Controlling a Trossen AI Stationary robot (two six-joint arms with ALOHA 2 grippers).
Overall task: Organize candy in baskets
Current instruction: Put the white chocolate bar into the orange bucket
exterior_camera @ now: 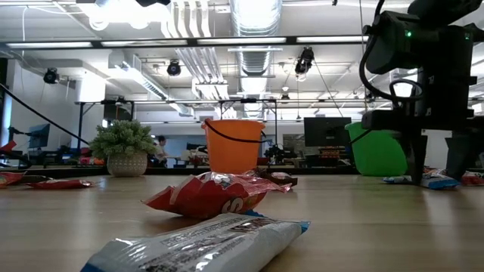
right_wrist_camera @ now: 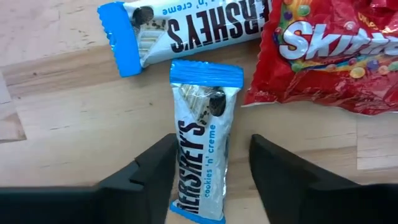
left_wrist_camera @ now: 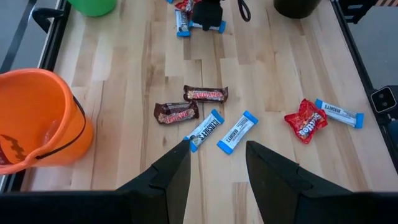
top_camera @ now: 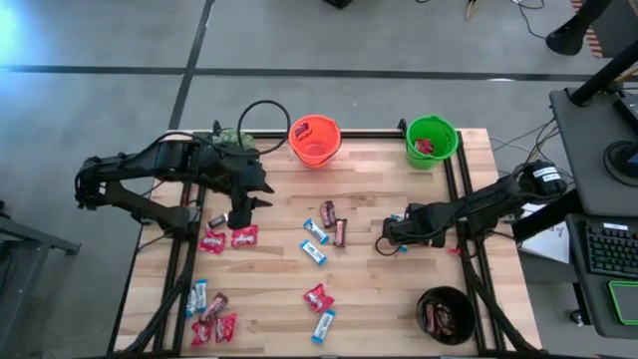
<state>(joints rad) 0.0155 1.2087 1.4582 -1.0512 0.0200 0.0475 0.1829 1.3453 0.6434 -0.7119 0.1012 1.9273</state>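
My right gripper (right_wrist_camera: pixel 211 168) points down over the table's right half, open. Its fingers stand on either side of a blue-and-white candy bar (right_wrist_camera: pixel 202 155) that lies flat on the wood. A second blue-and-white bar (right_wrist_camera: pixel 186 25) and a red candy bag (right_wrist_camera: pixel 336 50) lie just beyond it. My left gripper (left_wrist_camera: pixel 217 168) hangs open above the table's left half (top_camera: pixel 242 209) with nothing between its fingers. The orange basket (top_camera: pixel 314 140) and green basket (top_camera: pixel 431 140) stand at the far edge, the black basket (top_camera: pixel 446 314) at the near right. My right gripper comes from above with its fingers along the bar's two long sides. One finger (right_wrist_camera: pixel 155 168) stands right against the bar's long edge (right_wrist_camera: pixel 179 149); whether it touches, I cannot tell. The other finger (right_wrist_camera: pixel 280 168) is apart from the bar.
Loose candy lies mid-table: two blue-and-white bars (top_camera: pixel 314 241), two brown bars (top_camera: pixel 334 221), a red bag (top_camera: pixel 318 297) and a blue-and-white bar (top_camera: pixel 323 326) nearer. Red bags (top_camera: pixel 227 239) lie under my left arm, and a heap (top_camera: pixel 209 317) sits near left. A potted plant (top_camera: pixel 231 135) stands far left.
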